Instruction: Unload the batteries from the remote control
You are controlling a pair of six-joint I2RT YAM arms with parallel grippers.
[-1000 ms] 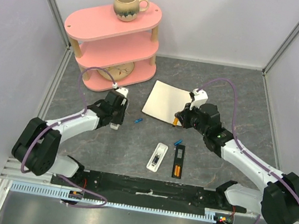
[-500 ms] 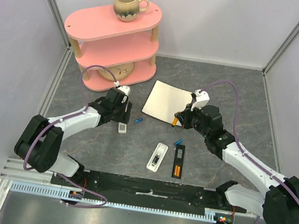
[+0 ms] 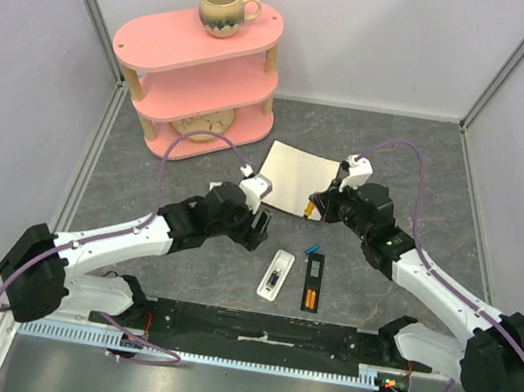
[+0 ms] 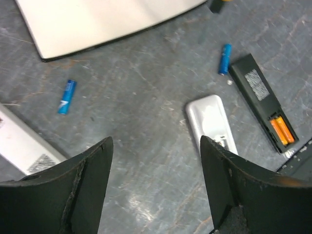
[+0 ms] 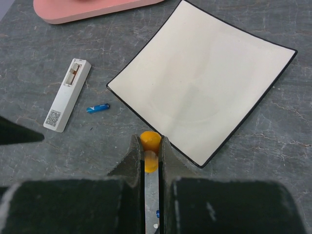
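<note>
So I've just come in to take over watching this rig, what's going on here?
Two arms are working on emptying remotes of their batteries. The right tool is shut on an orange-handled screwdriver at the edge of the white plate. The left tool is open and empty above the table. One blue battery and another blue cell lie loose. The black remote is open with two orange batteries inside, beside a white remote.
</note>
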